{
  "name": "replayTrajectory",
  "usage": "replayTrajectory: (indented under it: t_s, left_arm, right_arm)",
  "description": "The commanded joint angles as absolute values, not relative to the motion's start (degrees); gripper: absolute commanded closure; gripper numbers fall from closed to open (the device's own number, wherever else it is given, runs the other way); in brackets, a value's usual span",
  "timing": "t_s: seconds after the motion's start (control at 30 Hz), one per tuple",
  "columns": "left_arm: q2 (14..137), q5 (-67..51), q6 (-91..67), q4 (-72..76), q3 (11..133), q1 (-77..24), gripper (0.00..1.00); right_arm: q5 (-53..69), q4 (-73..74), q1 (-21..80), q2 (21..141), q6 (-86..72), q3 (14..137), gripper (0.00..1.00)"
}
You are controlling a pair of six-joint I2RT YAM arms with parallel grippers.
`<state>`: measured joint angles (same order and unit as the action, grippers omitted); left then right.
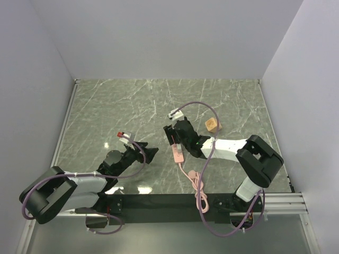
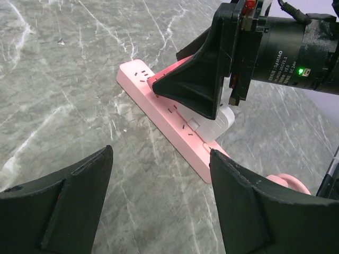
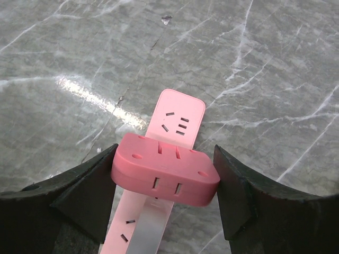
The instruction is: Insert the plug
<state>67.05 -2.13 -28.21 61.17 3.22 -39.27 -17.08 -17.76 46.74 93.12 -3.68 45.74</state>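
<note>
**Table** (image 1: 106,106): grey-green marbled surface, walled on three sides.

**Power strip** (image 1: 178,155): long, pale pink, flat on the table's near half, about midway between its left and right edges. Its length runs from near to far. Its pink cord (image 1: 198,185) loops towards the near edge.

**Plug** (image 3: 164,174): coral-pink square block with rounded corners, slots showing on its faces. It is held over the power strip, short of the far-end sockets; whether it touches the strip cannot be told.

**Right gripper** (image 3: 165,159): grasping the plug, one black finger pressed to each side of it.

**Left gripper** (image 2: 159,159): released, fingers spread wide with nothing between them. It sits low over the table, just left of the strip and pointed at it.

**Tan cube** (image 1: 213,125): on the table beyond the right arm, apart from the strip.
</note>
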Motion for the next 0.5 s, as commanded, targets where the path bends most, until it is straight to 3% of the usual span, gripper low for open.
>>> replayTrajectory:
  t_s: [0.0,0.47]
  left_arm:
    - [67.67,-3.52,-28.39,64.78,3.43,-38.85,0.21]
    - [67.94,-3.6,-28.48,64.95,3.34,-38.58,0.21]
  right_arm:
    - [-19.77,-19.33,47.11,93.25,-2.55,45.0,1.0]
    - [-19.25,-21.27,47.2,92.73,-3.07,42.99,1.0]
